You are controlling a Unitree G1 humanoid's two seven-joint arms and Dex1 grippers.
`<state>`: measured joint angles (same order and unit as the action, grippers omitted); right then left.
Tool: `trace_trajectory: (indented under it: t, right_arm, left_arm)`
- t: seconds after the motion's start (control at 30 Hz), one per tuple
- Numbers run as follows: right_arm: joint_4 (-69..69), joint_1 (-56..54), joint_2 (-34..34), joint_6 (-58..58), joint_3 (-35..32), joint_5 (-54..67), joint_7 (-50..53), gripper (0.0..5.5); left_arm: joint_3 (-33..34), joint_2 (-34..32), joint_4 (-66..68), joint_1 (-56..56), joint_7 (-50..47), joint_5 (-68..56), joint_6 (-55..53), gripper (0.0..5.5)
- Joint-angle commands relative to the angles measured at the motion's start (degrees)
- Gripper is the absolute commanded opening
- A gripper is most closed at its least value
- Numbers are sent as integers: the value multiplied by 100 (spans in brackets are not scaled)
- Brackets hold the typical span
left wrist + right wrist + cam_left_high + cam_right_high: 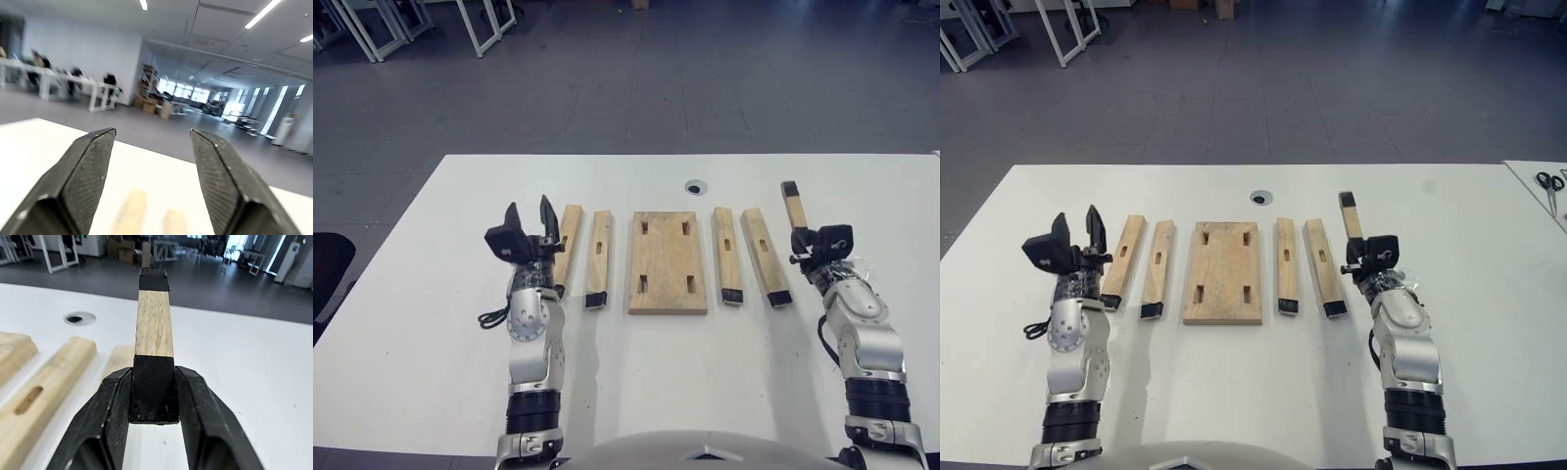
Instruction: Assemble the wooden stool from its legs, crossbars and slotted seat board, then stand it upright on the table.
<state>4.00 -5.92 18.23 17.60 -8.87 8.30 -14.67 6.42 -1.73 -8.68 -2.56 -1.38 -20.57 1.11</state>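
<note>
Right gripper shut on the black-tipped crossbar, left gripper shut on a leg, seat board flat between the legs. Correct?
No. The left gripper is open and holds nothing; the left wrist view shows its fingers spread with nothing between them. The rest stands: right gripper shut on the black-tipped crossbar, seat board flat between the legs.

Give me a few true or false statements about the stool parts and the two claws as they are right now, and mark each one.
1. The right claw grips a wooden bar with black ends. True.
2. The left claw is shut on a leg. False: it is open and holds nothing.
3. The seat board lies flat with two slotted legs on each side. True.
4. The seat board has six slots. False: it has four.
</note>
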Motion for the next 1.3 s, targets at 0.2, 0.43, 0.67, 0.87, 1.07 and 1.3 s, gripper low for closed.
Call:
trace_trajectory:
  t: [0.2, 0.43, 0.67, 0.87, 1.07, 1.3]
  right_arm:
    - [1254, -169, 87, -740, 840, 413, -1320, 130]
    - [1973, 131, 194, -567, 1700, 593, -2004, 130]
    - [2079, 323, 365, -756, 2034, 411, -2230, 129]
    - [2060, 373, 477, -813, 2098, 256, -2241, 129]
    - [2119, 374, 582, -752, 2124, 122, -2217, 129]
    - [2107, 407, 643, -778, 2192, 14, -2261, 129]
  left_arm:
    - [-186, -98, -1407, -275, 385, -2900, -3084, 282]
    - [-212, 147, -1811, -163, 263, -5028, -4014, 282]
    - [-242, 69, -1852, -236, -22, -5613, -4079, 282]
    - [-339, -141, -1787, -234, 98, -4994, -3956, 263]
    - [-574, -356, -1646, -83, 381, -3898, -3736, 162]
    - [-461, -237, -1523, -56, 473, -3753, -3651, 65]
